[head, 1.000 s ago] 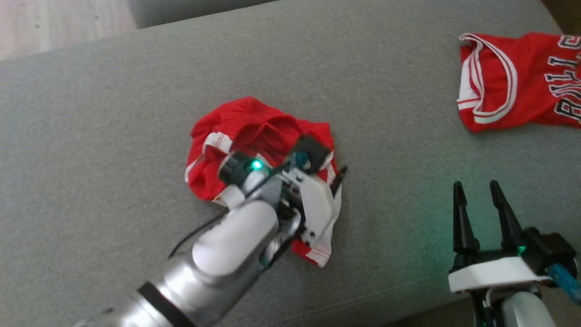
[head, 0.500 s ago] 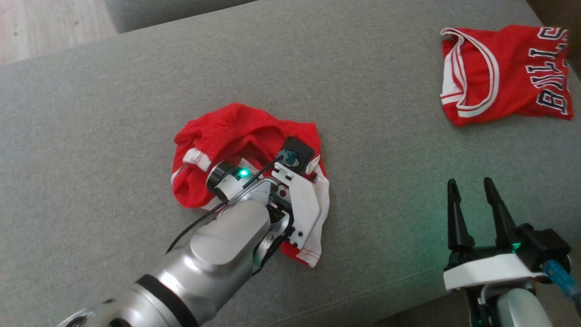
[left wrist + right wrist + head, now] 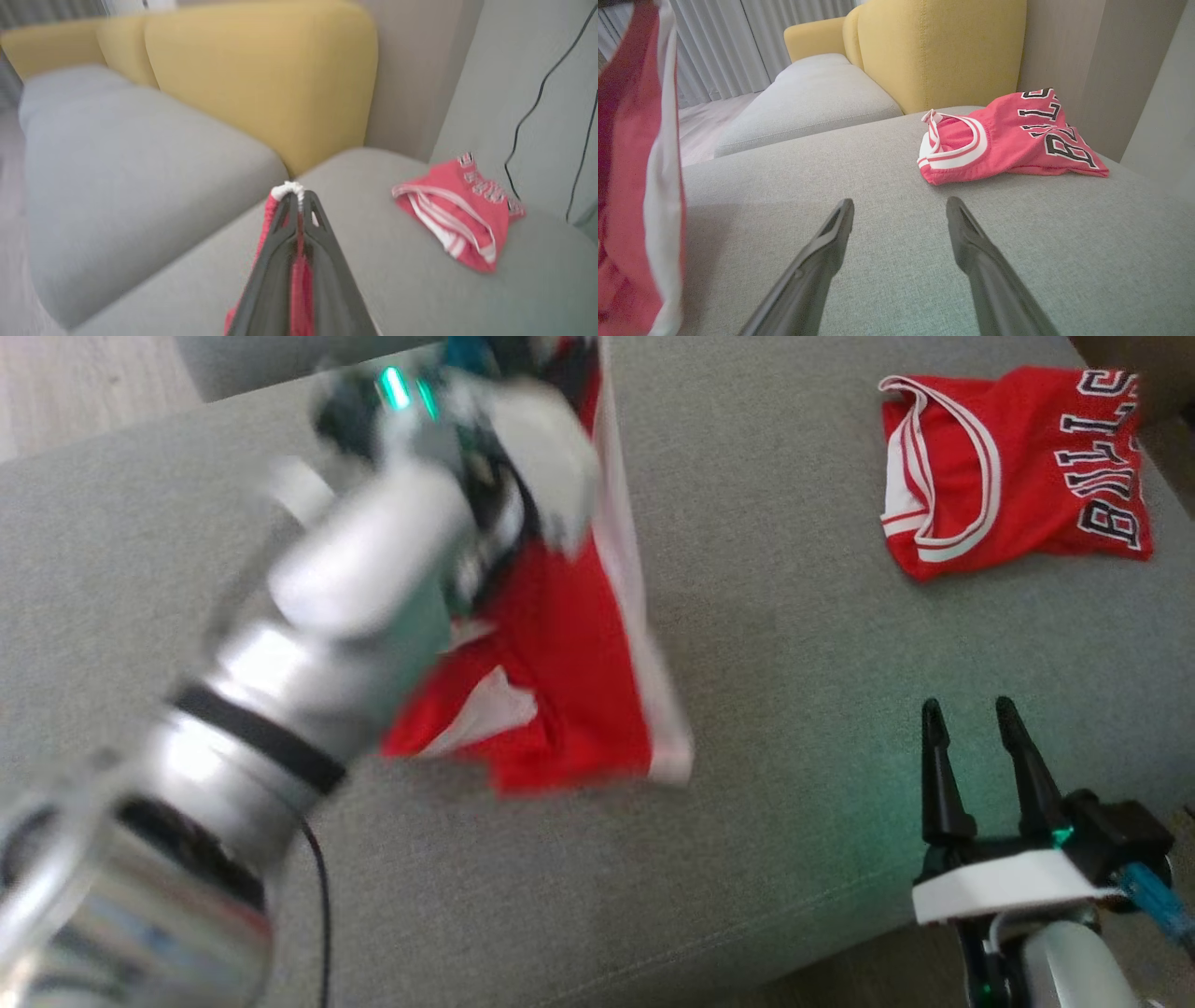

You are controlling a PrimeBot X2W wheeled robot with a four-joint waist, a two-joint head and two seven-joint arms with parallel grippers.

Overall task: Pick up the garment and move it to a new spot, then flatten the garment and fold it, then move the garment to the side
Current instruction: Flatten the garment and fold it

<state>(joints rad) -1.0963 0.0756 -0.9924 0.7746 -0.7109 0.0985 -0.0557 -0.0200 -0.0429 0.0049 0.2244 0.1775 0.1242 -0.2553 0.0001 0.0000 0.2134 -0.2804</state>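
The grey sofa seat (image 3: 794,821) takes up most of the head view, with a strip of wood floor (image 3: 84,383) at the upper left. The wrist views look along the seat to a second grey seat section (image 3: 817,102), at least two yellow back cushions (image 3: 943,51) and pale curtains (image 3: 719,42) at the upper left. The left wrist view also shows two black cables (image 3: 532,107) on the wall at the right.

There are two red garments. The garment (image 3: 569,644), red with a white side stripe, hangs clear of the seat in the upper middle of the head view, blurred, and fills the left edge of the right wrist view. A red jersey (image 3: 1008,467) with black lettering lies flat at the upper right.

There are two grippers. The left gripper (image 3: 299,198) is clenched on the garment's white hem. The right gripper (image 3: 901,205) has its fingers spread, holding nothing, low over the seat at the lower right of the head view.
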